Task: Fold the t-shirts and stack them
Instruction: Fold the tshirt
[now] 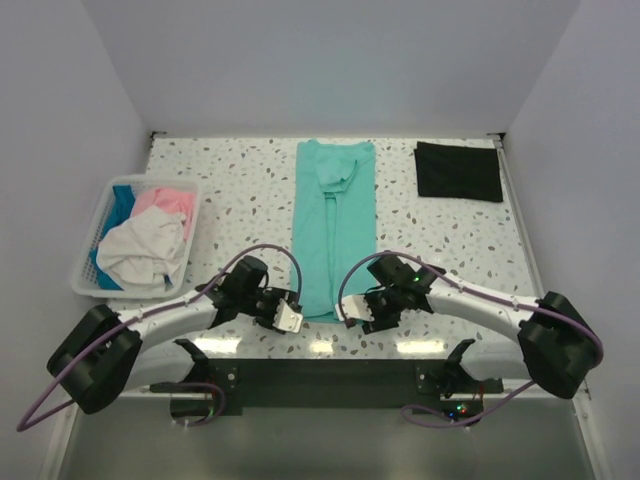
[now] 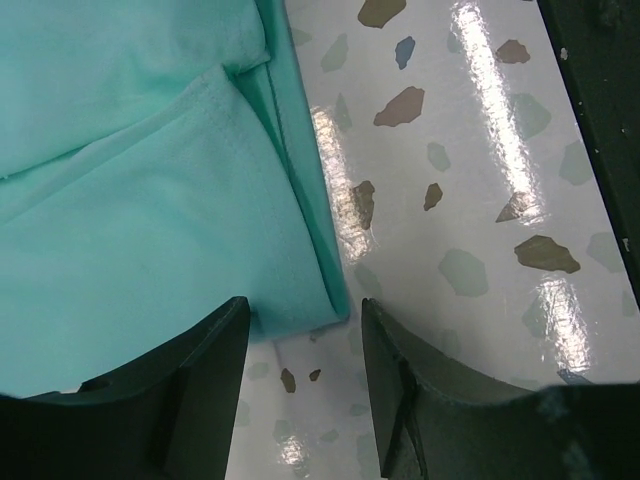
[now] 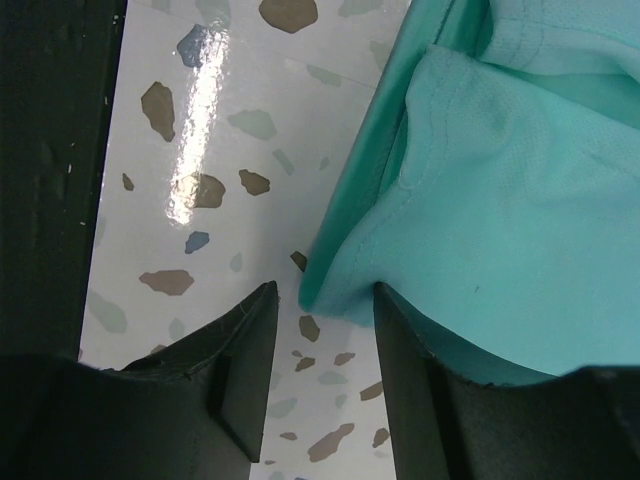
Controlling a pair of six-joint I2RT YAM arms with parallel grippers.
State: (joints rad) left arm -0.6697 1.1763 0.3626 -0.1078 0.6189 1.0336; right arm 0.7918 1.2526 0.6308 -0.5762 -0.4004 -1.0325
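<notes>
Lying down the middle of the speckled table [image 1: 240, 190], the teal-green t-shirt [image 1: 335, 225] is showing as a long narrow strip, its sides folded in over the centre; the strip is running from the far edge towards the arms, with its near hem ending between the two grippers. The left gripper [image 1: 288, 318] is sitting at the near left corner of that hem; its fingers [image 2: 200, 390] are standing apart, and in the left wrist view the corner of the cloth is reaching into the gap between them; whether cloth and fingers are touching cannot be told. The right gripper [image 1: 352, 310] is mirroring this at the near right corner; its fingers [image 3: 425, 385] are likewise spread, with the cloth corner pointing into the gap near the fingertips; neither gripper is clamping anything. The black t-shirt [image 1: 459, 171] is lying folded into a flat rectangle at the far right of the table, well apart from the teal-green one. The white basket [image 1: 88, 272] is sitting at the left edge; the white t-shirt [image 1: 145, 250] is lying crumpled on top inside it, with the pink t-shirt [image 1: 165, 203] behind it and the bright blue t-shirt [image 1: 120, 205] showing along the left side.
</notes>
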